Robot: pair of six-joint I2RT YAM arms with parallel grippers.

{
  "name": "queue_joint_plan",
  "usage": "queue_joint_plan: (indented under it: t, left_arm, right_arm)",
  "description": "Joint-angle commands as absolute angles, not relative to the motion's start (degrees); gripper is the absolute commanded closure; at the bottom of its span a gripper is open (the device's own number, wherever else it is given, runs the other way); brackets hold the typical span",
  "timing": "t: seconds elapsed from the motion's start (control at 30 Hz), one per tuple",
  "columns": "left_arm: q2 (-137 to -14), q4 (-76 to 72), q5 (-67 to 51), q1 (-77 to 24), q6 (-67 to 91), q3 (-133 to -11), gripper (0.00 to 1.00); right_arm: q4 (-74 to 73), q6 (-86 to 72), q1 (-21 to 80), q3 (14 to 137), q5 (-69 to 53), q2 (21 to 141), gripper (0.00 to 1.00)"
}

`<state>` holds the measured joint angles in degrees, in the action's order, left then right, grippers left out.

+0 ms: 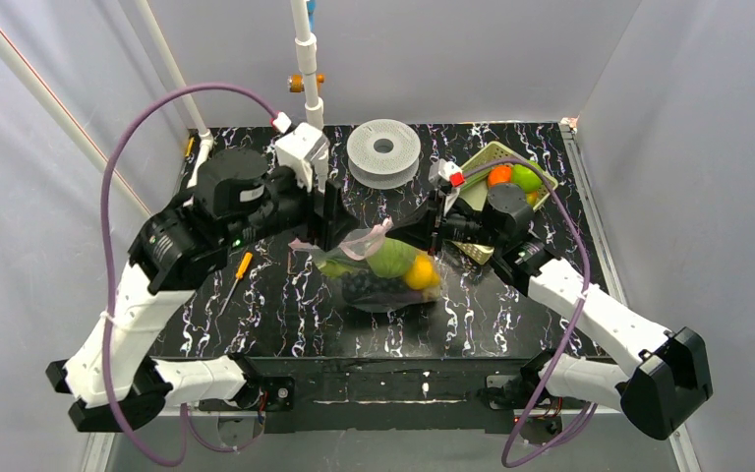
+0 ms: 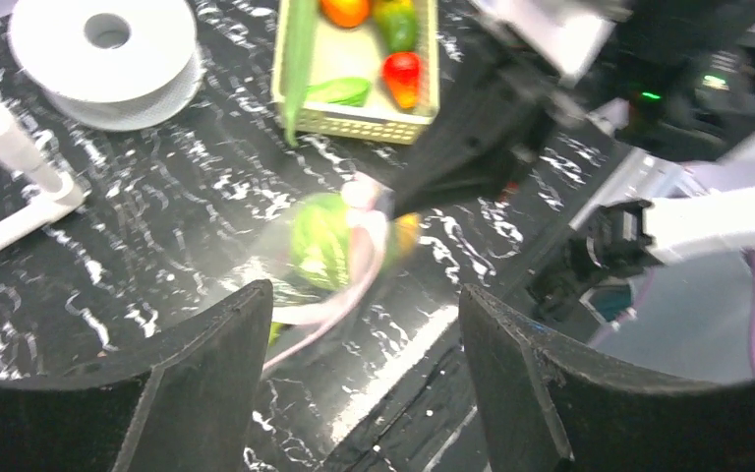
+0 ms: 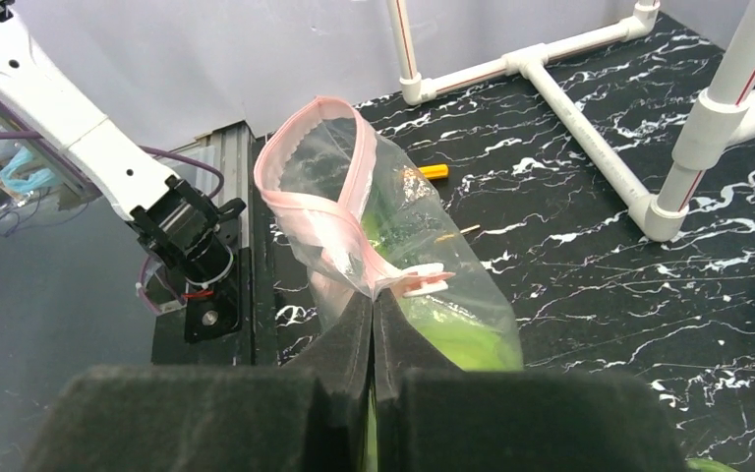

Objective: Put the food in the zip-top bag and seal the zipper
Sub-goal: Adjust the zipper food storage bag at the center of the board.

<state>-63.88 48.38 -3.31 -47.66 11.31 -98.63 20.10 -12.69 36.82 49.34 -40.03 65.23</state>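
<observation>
Pink zipper (image 3: 305, 211) clamped in closed right claw (image 3: 374, 300): shut empty, wide-open left claw (image 2: 364, 305) on left end, pull bag (image 3: 433, 265) mouth taut.

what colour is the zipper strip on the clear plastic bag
The zipper strip is pale pink; right wrist view.

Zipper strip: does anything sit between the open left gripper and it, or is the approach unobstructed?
Nothing visible blocks it. The left gripper, jaws open, faces the zipper directly. The right gripper pinches the strip from the opposite side, not in between.
</observation>
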Motion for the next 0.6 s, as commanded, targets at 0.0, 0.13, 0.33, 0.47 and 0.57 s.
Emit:
queue_joint_plan:
  t: [0.0,0.13,0.33,0.47,0.57]
  left_arm:
    - [-70.4,58.0,1.5,-44.2,11.5,-102.3,0.34]
    - [-68.7,52.1,-7.3,-43.8,9.1,-95.7,0.3]
    - [-69.4,45.7,-20.5,-43.3,11.9,-91.1,0.35]
    - [-68.3,43.2,-26.2,-43.4,11.6,-86.8,0.62]
    - [-67.5,41.7,-26.6,-43.4,10.7,-84.4,0.97]
  right_arm:
    - [24.8,-10.5,36.9,49.6,-39.4,61.0,0.99]
    - [24.2,-10.6,36.9,49.4,-40.1,60.2,0.99]
    - [23.4,-10.6,36.9,49.4,-39.4,59.3,0.99]
    - [21.2,-11.1,36.9,50.3,-39.0,58.9,0.99]
    - [17.1,-12.7,36.9,51.9,-37.5,58.5,0.89]
